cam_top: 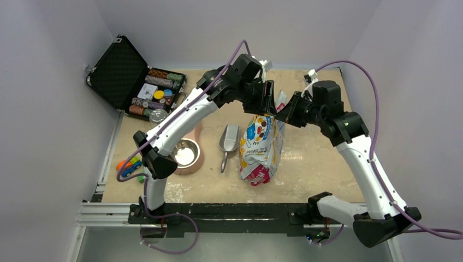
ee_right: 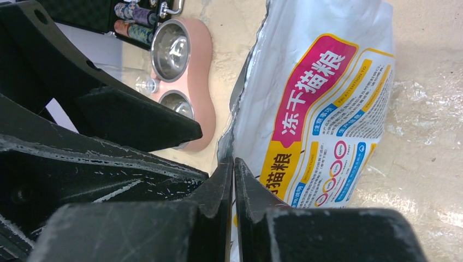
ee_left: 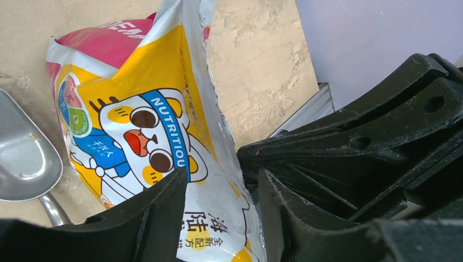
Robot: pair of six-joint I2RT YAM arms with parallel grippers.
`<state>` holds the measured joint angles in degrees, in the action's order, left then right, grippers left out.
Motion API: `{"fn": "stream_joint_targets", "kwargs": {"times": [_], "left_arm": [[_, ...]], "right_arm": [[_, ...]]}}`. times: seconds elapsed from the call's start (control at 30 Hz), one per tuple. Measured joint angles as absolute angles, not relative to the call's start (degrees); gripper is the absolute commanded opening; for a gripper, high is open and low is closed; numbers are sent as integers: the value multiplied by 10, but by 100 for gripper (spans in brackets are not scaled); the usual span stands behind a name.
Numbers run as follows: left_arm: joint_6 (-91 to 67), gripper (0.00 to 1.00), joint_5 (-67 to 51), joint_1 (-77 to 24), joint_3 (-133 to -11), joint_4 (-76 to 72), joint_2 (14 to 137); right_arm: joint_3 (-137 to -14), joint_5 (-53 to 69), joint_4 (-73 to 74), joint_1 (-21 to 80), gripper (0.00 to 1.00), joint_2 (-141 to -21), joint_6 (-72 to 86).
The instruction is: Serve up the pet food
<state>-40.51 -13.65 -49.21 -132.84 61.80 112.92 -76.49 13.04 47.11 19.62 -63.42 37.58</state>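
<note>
The glossy white pet food bag [cam_top: 262, 147], printed red, yellow and blue, stands upright mid-table. The pet food itself is hidden inside it. My left gripper [cam_top: 267, 102] is at the bag's top. In the left wrist view it [ee_left: 224, 174] stands open, with the bag's front panel [ee_left: 142, 109] between its fingers and a gap on either side. My right gripper [cam_top: 284, 113] reaches the bag's top from the right. Seen from the right wrist, it [ee_right: 233, 162] is shut, pinching the torn top edge of the bag [ee_right: 327, 98].
A metal scoop [cam_top: 229, 139] lies just left of the bag. A pink stand with steel bowls [cam_top: 188, 155] sits further left, partly under my left arm. An open black case of coloured chips [cam_top: 147, 90] is at the back left. Toy blocks [cam_top: 129, 166] lie at the left edge.
</note>
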Motion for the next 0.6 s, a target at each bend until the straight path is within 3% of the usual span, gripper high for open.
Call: {"fn": "stream_joint_targets", "kwargs": {"times": [0.13,0.23,0.37,0.6], "left_arm": [[-410,44,-140,-492,-1328,618,1129],[-412,54,-142,-492,-1328,617,1130],[-414,55,-144,-492,-1329,614,1135],[-413,41,-136,-492,-1330,612,1147]], "right_arm": [[-764,126,471,196,0,-634,376],[-764,124,470,197,0,-633,376],[-761,125,466,199,0,-632,376],[-757,116,466,199,0,-632,375]]}}
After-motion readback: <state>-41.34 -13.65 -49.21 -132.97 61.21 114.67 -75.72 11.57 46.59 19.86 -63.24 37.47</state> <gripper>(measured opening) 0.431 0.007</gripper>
